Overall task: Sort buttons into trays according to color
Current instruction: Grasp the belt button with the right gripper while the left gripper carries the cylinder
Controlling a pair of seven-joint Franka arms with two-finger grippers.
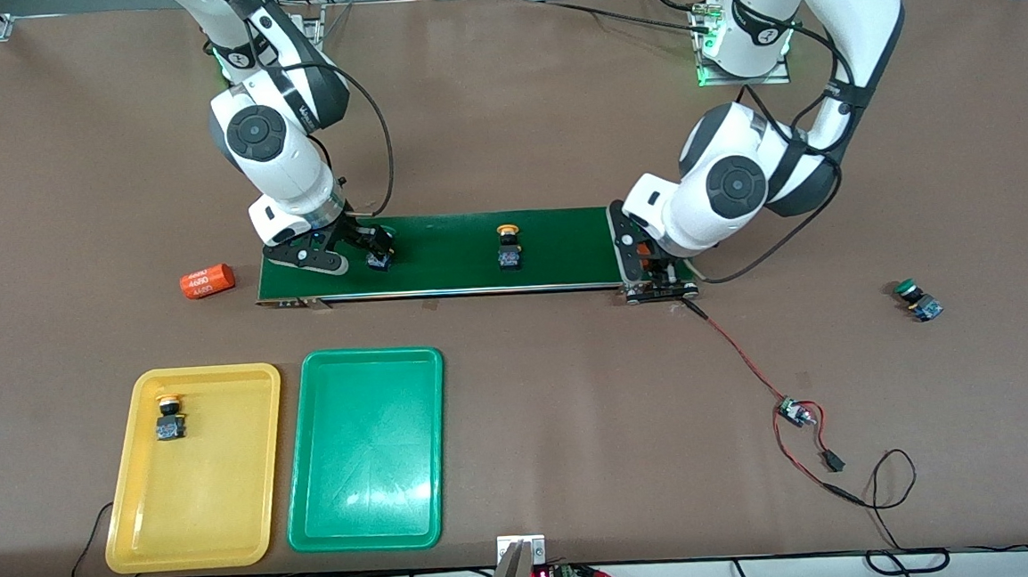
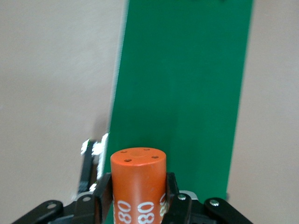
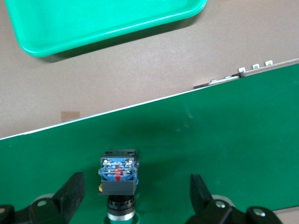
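Note:
A green-capped button lies on the dark green belt at the right arm's end. My right gripper is low over it and open, one finger on each side, not touching. A yellow-capped button stands mid-belt. Another yellow-capped one lies in the yellow tray. The green tray beside it holds nothing. A second green-capped button lies on the table toward the left arm's end. My left gripper is shut on an orange cylinder over the belt's other end.
A second orange cylinder lies on the table just off the belt's end by the right arm. A red and black wire with a small board runs from the belt's motor end toward the front camera.

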